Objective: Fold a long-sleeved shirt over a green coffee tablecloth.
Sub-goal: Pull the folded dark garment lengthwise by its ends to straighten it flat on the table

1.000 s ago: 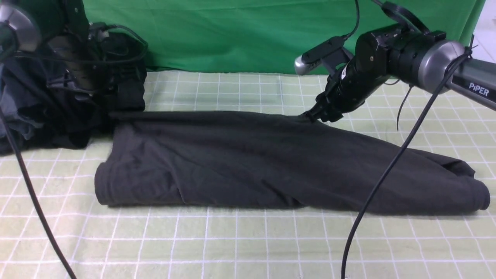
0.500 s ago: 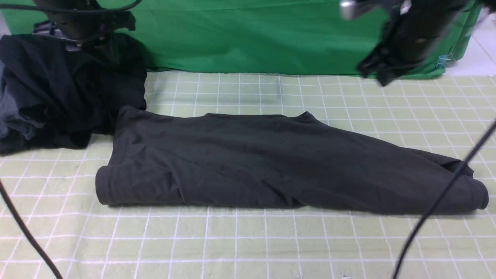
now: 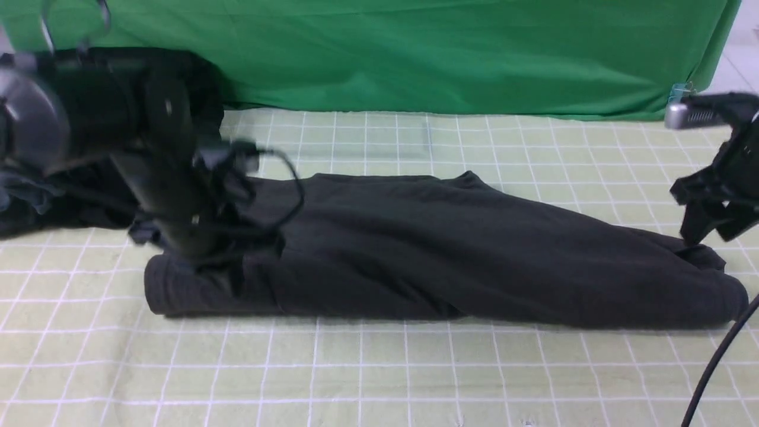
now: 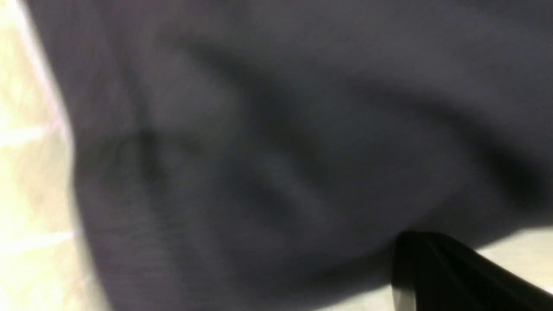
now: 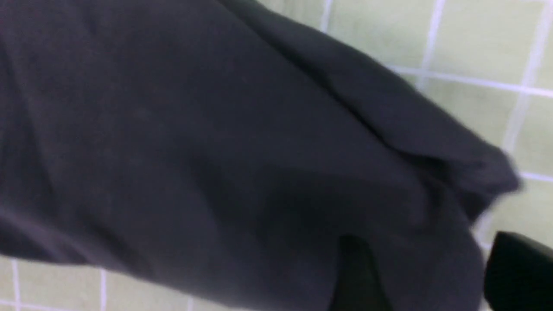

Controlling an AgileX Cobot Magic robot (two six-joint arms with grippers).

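The long-sleeved shirt (image 3: 450, 255), dark charcoal, lies folded into a long band across the green coffee tablecloth (image 3: 379, 367). Its print and neck tag are hidden. My left gripper (image 3: 198, 252) is low on the shirt's left end, blurred, with its fingertips hidden by the arm. In the left wrist view only one black finger (image 4: 432, 268) shows against the shirt (image 4: 259, 151). My right gripper (image 3: 707, 232) hangs open just above the shirt's right end. The right wrist view shows its fingers (image 5: 518, 272) apart, with shirt cloth (image 5: 216, 151) under and between them.
A blacker heap of clothes (image 3: 24, 216) lies at the back left, behind my left arm. A plain bright green cloth (image 3: 415, 53) hangs along the back. A black cable (image 3: 714, 362) crosses the front right corner.
The right gripper let go of the shirt's far edge, rose, then swung down to the right end. The left arm rose, then dropped onto the shirt's left end. The shirt's far edge settled flat.
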